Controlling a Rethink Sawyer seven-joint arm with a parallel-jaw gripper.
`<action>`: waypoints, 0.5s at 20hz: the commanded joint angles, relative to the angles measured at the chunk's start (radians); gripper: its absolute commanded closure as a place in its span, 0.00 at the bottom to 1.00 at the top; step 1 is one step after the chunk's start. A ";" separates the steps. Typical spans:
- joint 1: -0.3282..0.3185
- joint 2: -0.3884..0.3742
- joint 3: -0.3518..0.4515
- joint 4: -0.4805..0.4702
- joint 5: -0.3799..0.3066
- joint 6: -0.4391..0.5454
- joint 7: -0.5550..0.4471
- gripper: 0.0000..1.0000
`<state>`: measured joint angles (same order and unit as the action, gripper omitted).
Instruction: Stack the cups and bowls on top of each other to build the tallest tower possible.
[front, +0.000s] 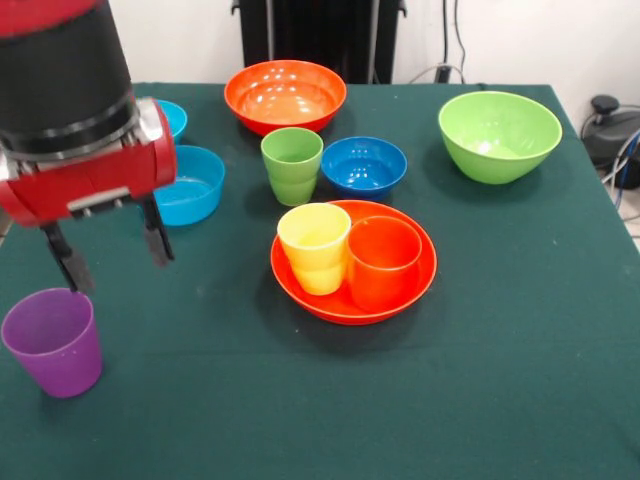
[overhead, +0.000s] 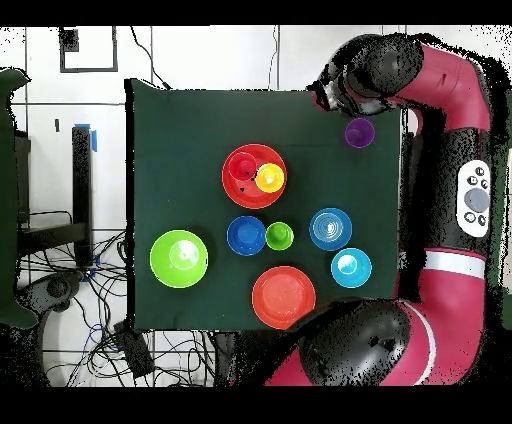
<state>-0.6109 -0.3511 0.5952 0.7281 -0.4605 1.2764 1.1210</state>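
The end effector (front: 110, 258) hangs just above the purple cup (front: 55, 341), a little toward the near side of it. Its two black fingers (front: 157, 240) are spread apart and hold nothing. The purple cup stands upright by itself near a corner of the green tabletop (front: 520, 360).

In the middle sits a flat orange bowl (front: 420, 262) with two cups standing inside it, side by side and touching: the yellow cup (front: 315, 247) and the orange cup (front: 383, 262). Both are upright and open at the top.

Just behind them stands the green cup (front: 292, 165) (it has a little step round its waist). Right beside it is the small dark blue bowl (front: 364, 165). Farther back is the deep orange bowl (front: 285, 95), shiny inside. The big lime green bowl (front: 499, 135) sits alone, well apart from the others.

Two light blue bowls (front: 195, 185) lie partly behind the arm. In the overhead view they sit near each other, not touching.
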 joint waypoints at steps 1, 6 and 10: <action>0.015 -0.073 -0.018 0.104 -0.026 0.117 -0.239 0.00; 0.025 -0.040 -0.032 0.045 -0.075 0.113 -0.244 0.00; 0.006 0.001 -0.022 0.038 -0.074 0.079 -0.263 0.00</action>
<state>-0.6110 -0.4079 0.5930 0.7297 -0.4607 1.2764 1.1210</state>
